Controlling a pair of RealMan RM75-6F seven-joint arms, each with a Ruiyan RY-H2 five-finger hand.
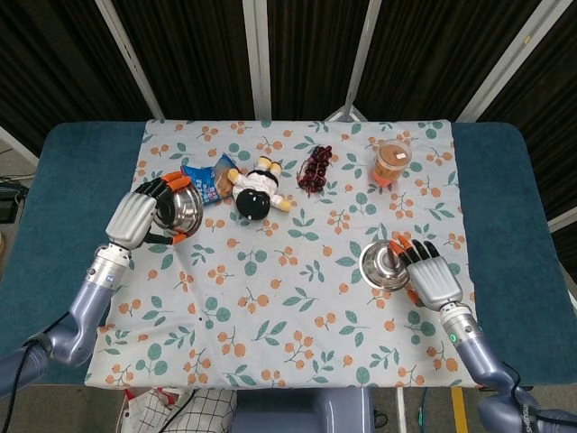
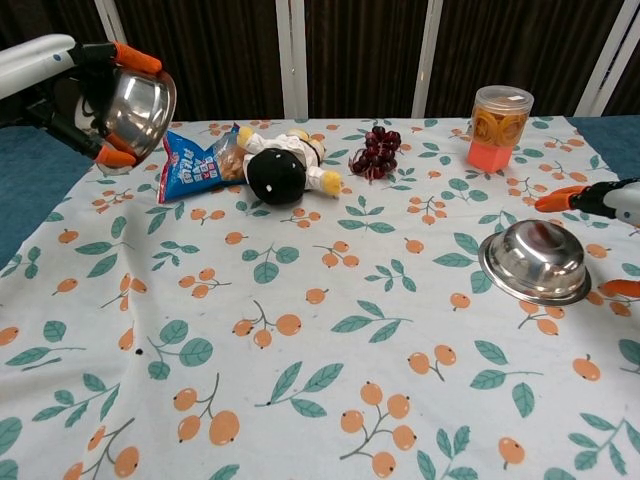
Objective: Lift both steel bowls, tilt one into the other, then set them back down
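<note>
Gripping raised steel bowl (image 2: 138, 107): left robot hand (image 1: 135, 217) | right robot hand (image 2: 600, 200) frame-cropped, grip unclear

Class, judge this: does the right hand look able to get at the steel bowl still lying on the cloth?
Probably yes: the right hand is open beside the bowl, with nothing between them.

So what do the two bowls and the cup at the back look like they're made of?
Held bowl: polished metal, likely steel, with mirror-like reflections.
Bowl on the table: same shiny metal, bright highlights on its base.
Cup: clear plastic by the look, since its orange contents show through; glass can't be ruled out.
</note>
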